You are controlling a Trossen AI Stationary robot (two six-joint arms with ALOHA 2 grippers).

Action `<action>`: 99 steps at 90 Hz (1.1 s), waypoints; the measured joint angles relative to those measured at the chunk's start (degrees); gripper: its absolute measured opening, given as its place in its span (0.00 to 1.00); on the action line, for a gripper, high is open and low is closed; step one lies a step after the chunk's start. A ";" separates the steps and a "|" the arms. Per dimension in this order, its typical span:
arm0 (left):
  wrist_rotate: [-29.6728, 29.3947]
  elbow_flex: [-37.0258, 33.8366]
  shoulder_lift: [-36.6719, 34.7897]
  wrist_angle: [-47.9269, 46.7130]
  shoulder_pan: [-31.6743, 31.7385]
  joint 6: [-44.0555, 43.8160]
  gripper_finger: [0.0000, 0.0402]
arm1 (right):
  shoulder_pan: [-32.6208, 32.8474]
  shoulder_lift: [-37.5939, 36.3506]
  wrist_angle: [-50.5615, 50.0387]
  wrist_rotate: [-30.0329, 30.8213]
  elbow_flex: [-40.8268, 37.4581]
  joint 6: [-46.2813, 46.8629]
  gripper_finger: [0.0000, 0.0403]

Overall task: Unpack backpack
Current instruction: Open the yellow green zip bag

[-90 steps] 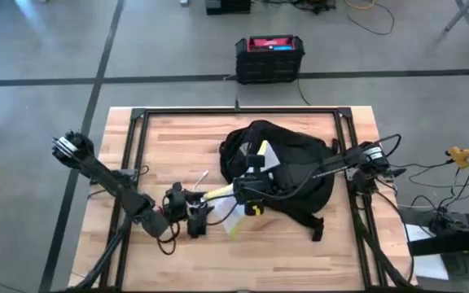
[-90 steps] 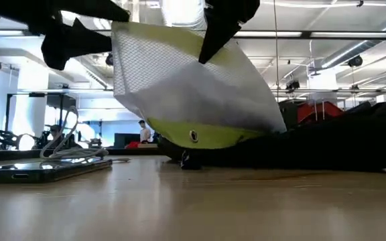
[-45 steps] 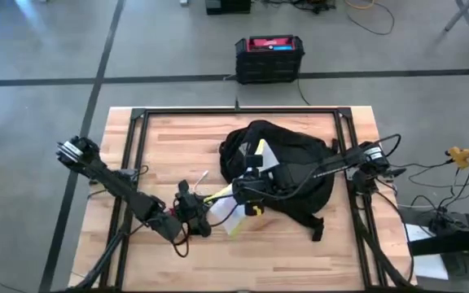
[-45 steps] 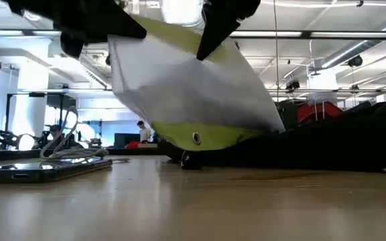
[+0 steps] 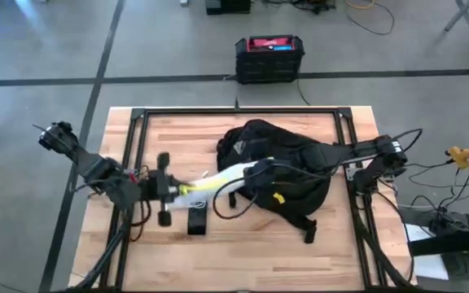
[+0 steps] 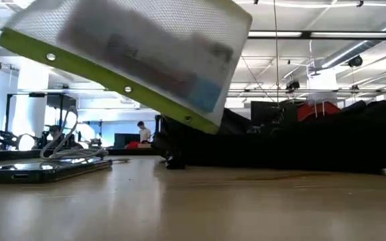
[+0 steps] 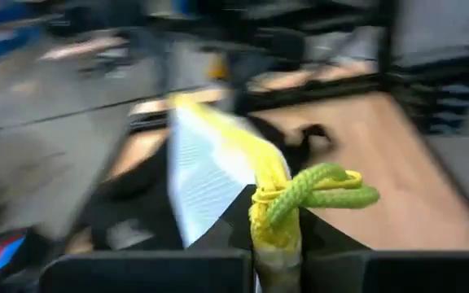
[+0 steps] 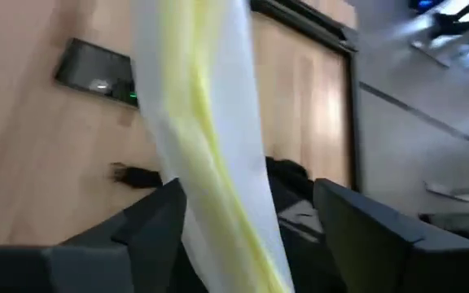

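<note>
Lying mid-table in the high view: backpack [image 5: 287, 167]; left gripper [image 5: 173, 189] beside it pinches a mesh pouch [image 5: 226, 175]. Low view: pouch [image 6: 133, 50] tilted above table [image 6: 193, 201]. Left wrist: fingers clamp its yellow cord [image 7: 287, 203]. Right wrist: right gripper [image 8: 251, 220] spread around pouch.

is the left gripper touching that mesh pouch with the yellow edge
Touching. In the left wrist view, the left gripper is clamped on the mesh pouch's yellow edge, by its cord knot.

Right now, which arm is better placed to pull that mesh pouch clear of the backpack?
Probably the left: its gripper is shut on the mesh pouch, pulling away from the backpack. The right gripper is open around it.
</note>
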 joint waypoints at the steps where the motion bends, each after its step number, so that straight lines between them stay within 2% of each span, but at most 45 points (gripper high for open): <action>1: 0.76 -0.12 0.25 0.04 0.00 0.07 0.00 | -0.01 0.05 -0.07 -0.73 -0.05 -0.01 0.65; 9: 3.07 -1.65 3.37 0.16 -0.28 -0.40 0.00 | -0.02 0.63 -0.07 -5.16 -0.50 0.05 0.69; 31: 3.52 -4.13 14.71 4.81 -1.04 -3.63 0.00 | -0.52 3.25 -0.27 -16.04 -4.64 1.47 0.74; 48: 3.38 -3.99 18.79 6.68 -2.41 -6.09 0.00 | -0.46 5.54 -0.38 -17.79 -4.84 1.20 0.74; 67: -3.29 -3.99 18.52 6.24 -4.33 -10.83 0.00 | 0.27 6.01 1.19 -17.11 -4.84 2.26 0.67; 76: -10.19 -3.97 17.49 2.94 -6.05 -15.27 0.00 | 0.96 6.09 1.05 -16.31 -5.04 5.17 0.60; 84: -15.52 -3.95 15.83 -1.50 -7.81 -20.68 0.00 | 1.48 6.30 -0.46 -13.24 -5.13 6.58 0.50; 90: -17.50 -3.95 14.68 -4.95 -9.33 -24.90 0.00 | 1.60 6.34 -2.53 -9.79 -5.21 7.76 0.38; 99: -18.24 -3.95 13.70 -9.09 -11.57 -30.31 0.00 | 1.55 5.84 -3.79 -7.48 -5.21 8.39 0.13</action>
